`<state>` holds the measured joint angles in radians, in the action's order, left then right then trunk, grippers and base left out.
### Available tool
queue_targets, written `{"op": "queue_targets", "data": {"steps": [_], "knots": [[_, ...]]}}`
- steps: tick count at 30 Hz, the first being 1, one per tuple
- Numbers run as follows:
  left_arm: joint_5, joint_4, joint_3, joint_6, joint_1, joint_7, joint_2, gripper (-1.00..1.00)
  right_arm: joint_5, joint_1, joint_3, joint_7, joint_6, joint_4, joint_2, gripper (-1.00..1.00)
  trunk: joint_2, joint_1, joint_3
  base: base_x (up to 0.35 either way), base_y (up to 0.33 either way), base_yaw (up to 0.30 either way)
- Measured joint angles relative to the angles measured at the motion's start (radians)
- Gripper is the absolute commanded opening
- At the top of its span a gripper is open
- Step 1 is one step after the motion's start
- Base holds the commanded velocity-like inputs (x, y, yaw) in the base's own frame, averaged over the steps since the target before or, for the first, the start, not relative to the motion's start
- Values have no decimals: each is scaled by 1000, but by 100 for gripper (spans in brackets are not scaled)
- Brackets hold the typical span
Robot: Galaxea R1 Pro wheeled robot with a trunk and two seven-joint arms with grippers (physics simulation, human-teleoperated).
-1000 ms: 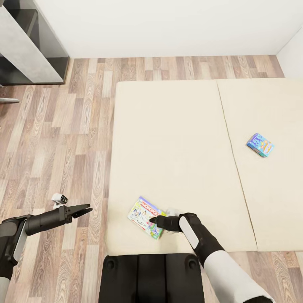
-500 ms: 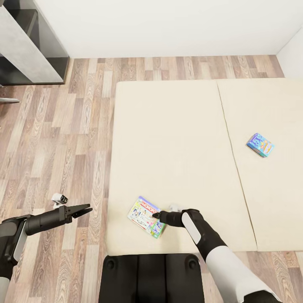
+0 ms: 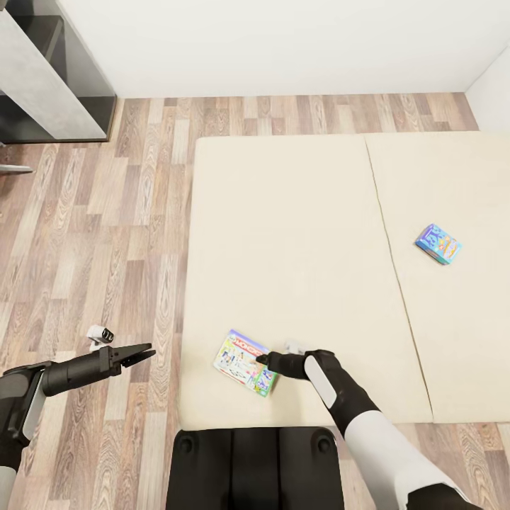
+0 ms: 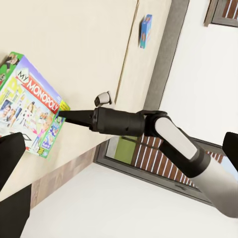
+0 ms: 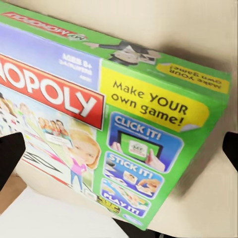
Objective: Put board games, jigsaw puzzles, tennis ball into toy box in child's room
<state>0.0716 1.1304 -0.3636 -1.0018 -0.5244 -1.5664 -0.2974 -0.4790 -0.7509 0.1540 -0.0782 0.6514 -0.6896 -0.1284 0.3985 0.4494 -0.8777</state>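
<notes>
A large green-edged Monopoly board game lies flat near the front edge of the beige bed. My right gripper is open and low at the box's right edge. In the right wrist view the box cover sits close between the spread fingertips. The left wrist view shows the same box with the right gripper's tip against its edge. A small blue board game lies on the bed's right mattress part. My left gripper hangs open over the floor, left of the bed.
Wood-plank floor runs left of and behind the bed. A grey-topped desk end with dark sides stands at the far left corner. White walls close the back and right. My dark base abuts the bed's front edge.
My right gripper has shifted slightly up the bed. The box nudged slightly. The left arm has stayed put.
</notes>
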Motion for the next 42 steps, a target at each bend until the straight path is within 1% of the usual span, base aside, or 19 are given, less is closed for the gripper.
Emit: {"op": "queue_targets", "data": {"steps": [4,10,27,33,42], "knots": [[0,0,0,0,0,0,0,100,1,1,0,-3,-5,4,4,100,0,0,0,0,0,0],[0,0,0,0,0,0,0,100,1,0,-1,-12,-6,-3,-5,100,0,0,0,0,0,0],[0,0,0,-1,0,0,-3,100,-3,0,-2,-19,-7,-8,-11,100,0,0,0,0,0,0],[0,0,0,0,0,0,-3,100,-3,0,4,-32,-52,-8,-10,100,0,0,0,0,0,0],[0,0,0,-1,0,0,-3,100,-1,0,9,-51,-65,-8,-10,100,0,0,0,0,0,0]]}}
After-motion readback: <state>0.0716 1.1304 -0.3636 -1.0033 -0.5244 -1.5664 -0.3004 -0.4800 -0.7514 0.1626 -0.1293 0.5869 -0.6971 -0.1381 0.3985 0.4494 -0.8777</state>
